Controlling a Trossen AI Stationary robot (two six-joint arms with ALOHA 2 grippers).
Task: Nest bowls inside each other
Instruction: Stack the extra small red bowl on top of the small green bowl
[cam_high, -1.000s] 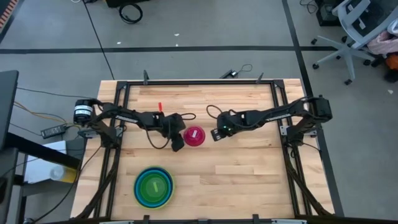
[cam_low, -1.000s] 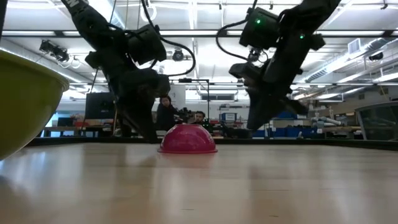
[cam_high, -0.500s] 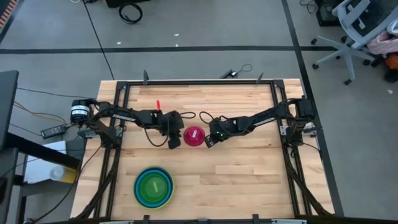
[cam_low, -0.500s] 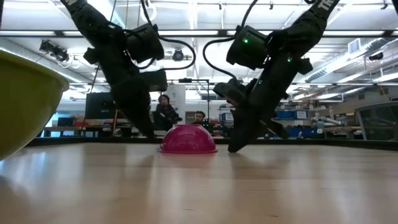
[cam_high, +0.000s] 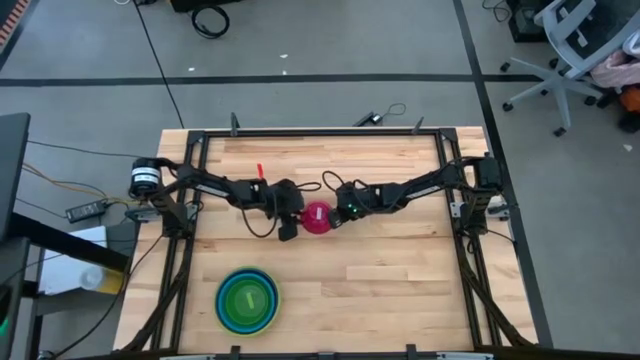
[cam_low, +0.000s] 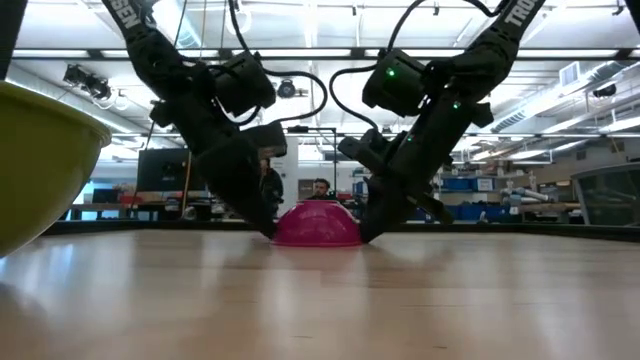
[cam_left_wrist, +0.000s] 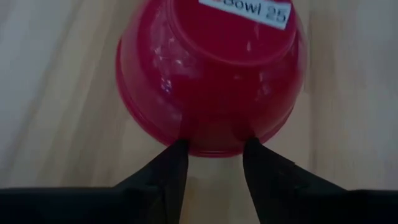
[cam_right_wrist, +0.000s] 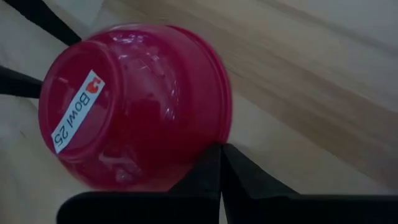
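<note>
The magenta-pink bowl (cam_high: 318, 217) lies upside down, rim on the wood, near the table's middle; its base bears a white label (cam_left_wrist: 247, 9). My left gripper (cam_left_wrist: 214, 146) stands open at its left side, slanting down. My right gripper (cam_right_wrist: 221, 149) is shut at its right side, also slanting down. In the low view the bowl (cam_low: 316, 225) sits between the two tips. Near the front left stands a nested stack (cam_high: 247, 300): a yellow-green bowl (cam_low: 40, 160) with a blue and a green one inside. My left gripper touches the bowl's outer wall just above the rim (cam_left_wrist: 211, 140) with both open fingertips (cam_left_wrist: 177, 152). The fingers slant down from the table's left and clasp nothing. My right gripper meets the rim on the bowl's right side (cam_right_wrist: 214, 132) with its shut tips, slanting down from the right.
Black frame rails (cam_high: 200, 150) run along the table's left, far and right edges. A small red object (cam_high: 256, 170) is fixed to my left arm. Bare wood (cam_high: 400, 290) spreads from the bowl to the near right corner.
My right gripper has sunk to the table and moved left up to the pink bowl's right side. My left gripper has dropped a little and moved right against the bowl's left side. The bowl has slid a short way toward the table's right, still upside down.
</note>
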